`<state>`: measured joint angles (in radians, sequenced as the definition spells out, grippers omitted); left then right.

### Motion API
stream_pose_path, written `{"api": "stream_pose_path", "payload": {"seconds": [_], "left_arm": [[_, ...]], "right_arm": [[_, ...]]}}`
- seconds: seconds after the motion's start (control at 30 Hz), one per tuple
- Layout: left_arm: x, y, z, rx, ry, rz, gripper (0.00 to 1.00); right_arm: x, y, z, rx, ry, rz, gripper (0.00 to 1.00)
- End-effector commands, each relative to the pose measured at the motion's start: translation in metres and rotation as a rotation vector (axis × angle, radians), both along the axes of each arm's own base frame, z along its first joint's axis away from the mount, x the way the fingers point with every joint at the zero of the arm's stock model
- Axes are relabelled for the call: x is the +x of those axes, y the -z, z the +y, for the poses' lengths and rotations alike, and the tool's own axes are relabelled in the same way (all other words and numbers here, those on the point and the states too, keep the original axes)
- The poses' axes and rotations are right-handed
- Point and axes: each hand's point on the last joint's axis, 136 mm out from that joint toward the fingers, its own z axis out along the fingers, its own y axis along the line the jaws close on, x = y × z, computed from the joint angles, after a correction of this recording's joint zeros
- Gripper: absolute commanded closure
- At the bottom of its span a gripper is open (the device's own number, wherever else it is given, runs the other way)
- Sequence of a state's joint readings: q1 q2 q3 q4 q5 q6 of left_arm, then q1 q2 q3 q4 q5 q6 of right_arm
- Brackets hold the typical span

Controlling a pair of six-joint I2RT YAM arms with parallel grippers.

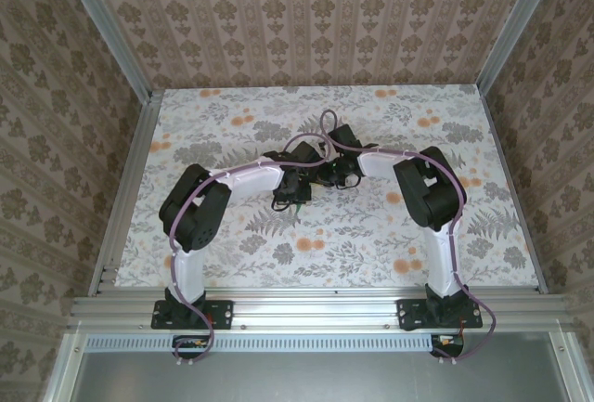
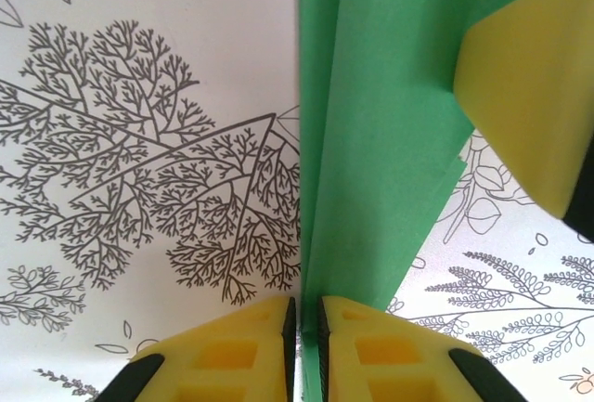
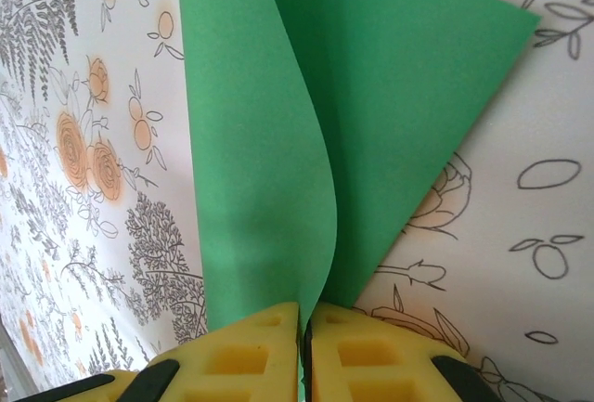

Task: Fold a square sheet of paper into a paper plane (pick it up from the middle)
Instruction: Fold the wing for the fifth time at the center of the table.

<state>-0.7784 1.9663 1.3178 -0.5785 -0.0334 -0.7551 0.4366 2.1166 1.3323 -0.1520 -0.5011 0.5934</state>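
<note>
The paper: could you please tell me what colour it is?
The paper is plain bright green, best seen in the right wrist view.

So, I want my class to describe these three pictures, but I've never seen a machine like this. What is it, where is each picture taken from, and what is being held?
These are two robot arms, bolted side by side at the near edge of a table with a flowered cover. The wide picture comes from a fixed camera above and behind them, and it shows the arms reaching in to meet near the middle. The other two pictures come from a small camera on each wrist, looking out along that arm's own yellow fingers. In the left wrist picture, the left hand is shut on a folded edge of the green paper. In the right wrist picture, the right hand is shut on the paper too, and its layers curve apart beyond the fingers. The paper is partly folded and is not a finished plane yet.
</note>
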Motion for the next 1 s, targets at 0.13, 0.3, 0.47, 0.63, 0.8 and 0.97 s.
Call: {"api": "stream_pose_path", "payload": {"seconds": [0.13, 0.3, 0.47, 0.63, 0.8, 0.97], "left_arm": [[-0.007, -0.028, -0.006, -0.156, 0.014, 0.002, 0.79], [-0.002, -0.042, -0.023, -0.336, 0.015, -0.017, 0.81], [-0.007, -0.027, -0.020, -0.326, 0.002, 0.019, 0.86], [-0.009, -0.012, -0.011, -0.260, -0.022, 0.047, 0.90], [-0.011, -0.004, -0.003, -0.206, -0.028, 0.055, 0.89], [-0.014, 0.004, -0.001, -0.187, -0.029, 0.073, 0.89]], "right_arm": [[-0.004, 0.031, -0.016, -0.141, 0.007, 0.051, 0.89], [-0.007, 0.036, -0.017, -0.159, 0.002, 0.068, 0.88], [-0.008, 0.037, -0.017, -0.162, 0.000, 0.074, 0.89], [-0.008, 0.037, -0.017, -0.164, -0.001, 0.077, 0.89], [-0.008, 0.038, -0.017, -0.165, 0.000, 0.082, 0.89], [-0.009, 0.041, -0.017, -0.166, 0.002, 0.089, 0.88]]}}
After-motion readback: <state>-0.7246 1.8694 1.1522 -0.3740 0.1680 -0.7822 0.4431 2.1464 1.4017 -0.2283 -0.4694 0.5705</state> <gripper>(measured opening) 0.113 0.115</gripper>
